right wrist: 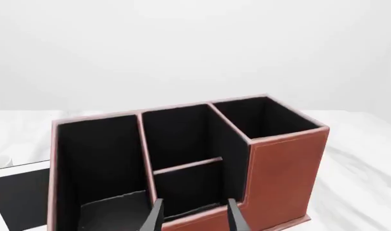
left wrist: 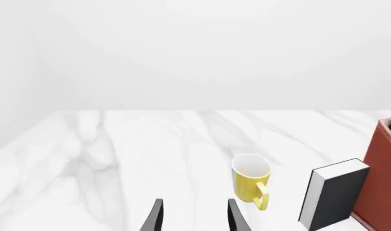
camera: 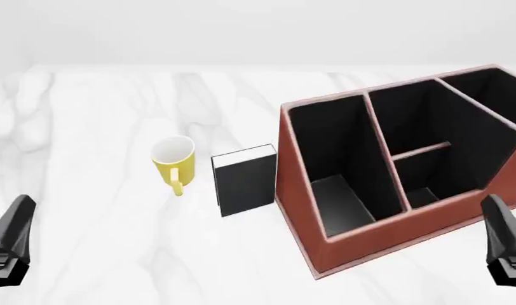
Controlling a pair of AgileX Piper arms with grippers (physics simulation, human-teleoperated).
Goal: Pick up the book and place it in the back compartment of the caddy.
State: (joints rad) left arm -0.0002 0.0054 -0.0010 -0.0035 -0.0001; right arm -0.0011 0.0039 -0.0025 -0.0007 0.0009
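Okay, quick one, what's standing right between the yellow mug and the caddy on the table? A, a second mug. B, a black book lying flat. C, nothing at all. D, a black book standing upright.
D: in the front view the book stands upright on the table, with the mug on one side and the caddy on the other.

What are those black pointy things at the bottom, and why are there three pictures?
They belong to a pretend robot with two arms, drawn by a computer. Each arm ends in a left gripper or right gripper, whose jaws pinch like tongs. Both are open and hold nothing.

The front picture looks over the whole white table. The other two come from small cameras riding on each arm, looking along its jaws.

On the table stand a yellow mug, a black book with white pages, and a big reddish-brown caddy with black cells inside. The book stands between the mug and the caddy.
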